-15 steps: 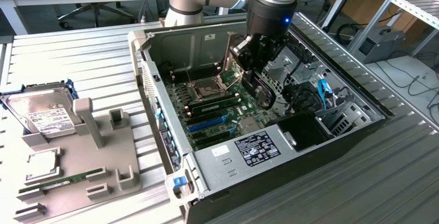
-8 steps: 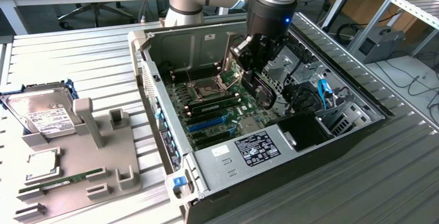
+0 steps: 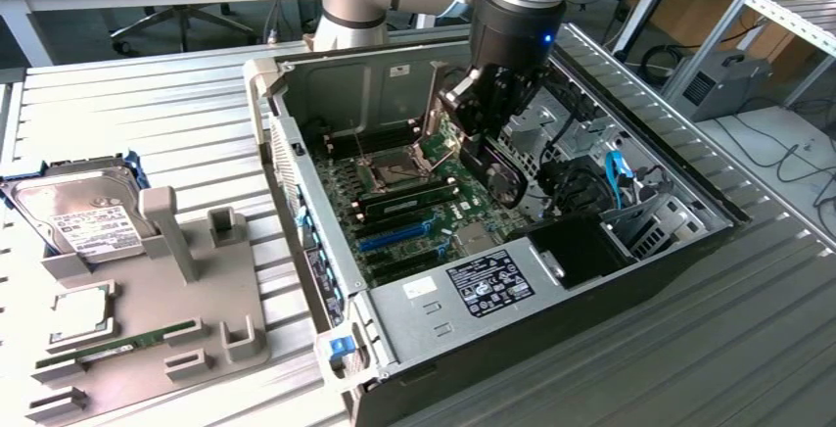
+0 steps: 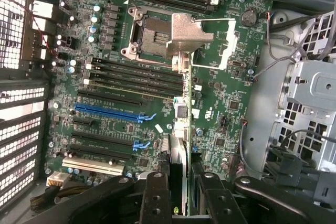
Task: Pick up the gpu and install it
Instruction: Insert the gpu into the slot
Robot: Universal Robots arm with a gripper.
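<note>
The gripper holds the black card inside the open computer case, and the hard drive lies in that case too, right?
Not quite. The hard drive lies outside the case, on the grey tray at the exterior view's left, as the exterior view shows. The rest holds: the gripper holds the gpu inside the open case.

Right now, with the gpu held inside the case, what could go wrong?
1. The gpu hangs in the pincer with its edge seemingly crosswise to the blue slot. Lowered like this, it could strike board parts instead of seating.
2. Its lower end looks close to the open CPU socket and raised plate. A brush could damage them.
3. Loose cables beside the pincer might snag.
</note>
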